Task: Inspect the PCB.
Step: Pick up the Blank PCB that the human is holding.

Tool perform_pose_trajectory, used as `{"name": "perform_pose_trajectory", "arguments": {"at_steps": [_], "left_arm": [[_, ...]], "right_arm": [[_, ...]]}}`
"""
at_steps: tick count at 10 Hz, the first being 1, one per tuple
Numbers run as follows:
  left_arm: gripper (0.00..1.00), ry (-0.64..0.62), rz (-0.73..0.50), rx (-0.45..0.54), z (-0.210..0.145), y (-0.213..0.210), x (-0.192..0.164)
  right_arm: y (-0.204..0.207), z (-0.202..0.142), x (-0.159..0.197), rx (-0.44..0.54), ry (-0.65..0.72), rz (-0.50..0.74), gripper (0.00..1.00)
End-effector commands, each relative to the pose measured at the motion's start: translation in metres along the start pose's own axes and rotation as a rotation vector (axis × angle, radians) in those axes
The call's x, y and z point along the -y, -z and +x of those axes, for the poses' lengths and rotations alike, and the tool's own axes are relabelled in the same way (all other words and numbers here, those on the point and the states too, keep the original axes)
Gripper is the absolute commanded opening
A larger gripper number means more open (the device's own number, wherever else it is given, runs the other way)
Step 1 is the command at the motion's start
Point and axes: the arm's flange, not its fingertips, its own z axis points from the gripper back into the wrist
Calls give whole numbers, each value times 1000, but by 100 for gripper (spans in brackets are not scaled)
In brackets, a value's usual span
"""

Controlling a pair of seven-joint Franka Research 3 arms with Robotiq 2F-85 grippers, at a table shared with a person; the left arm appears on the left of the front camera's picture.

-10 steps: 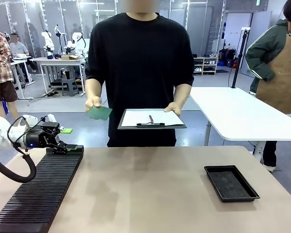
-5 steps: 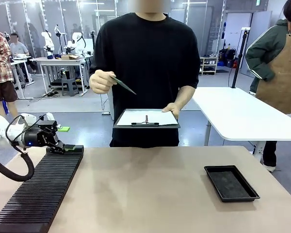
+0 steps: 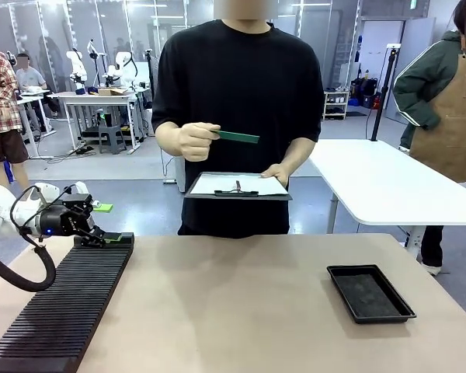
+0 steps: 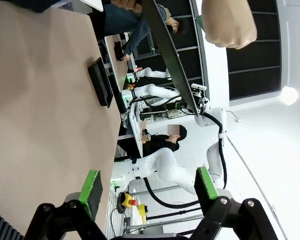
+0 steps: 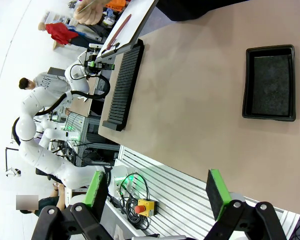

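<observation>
A table (image 3: 233, 311) carries a slotted rack (image 3: 62, 311) along its left side and a tray (image 3: 370, 293) on its right, well apart. The left claw (image 3: 115, 236) sits at the rack's far end. Behind the table, a person (image 3: 241, 93) holds the PCB (image 3: 237, 137) above a clipboard (image 3: 238, 186).

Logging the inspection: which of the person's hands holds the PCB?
The raised hand, at chest height on the robot's left side, pinches the green PCB level. The other hand supports the clipboard lower down.
</observation>
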Motion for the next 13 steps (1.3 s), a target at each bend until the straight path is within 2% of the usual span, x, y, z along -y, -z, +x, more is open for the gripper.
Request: {"name": "perform_pose_trajectory", "arguments": {"at_steps": [1,13], "left_arm": [[95,-2,-8,-5,0,0,1],[95,0,0,0,0,0,0]], "right_arm": [[0,1,0,4,-13,9,100],[0,1,0,4,-13,9,100]]}}
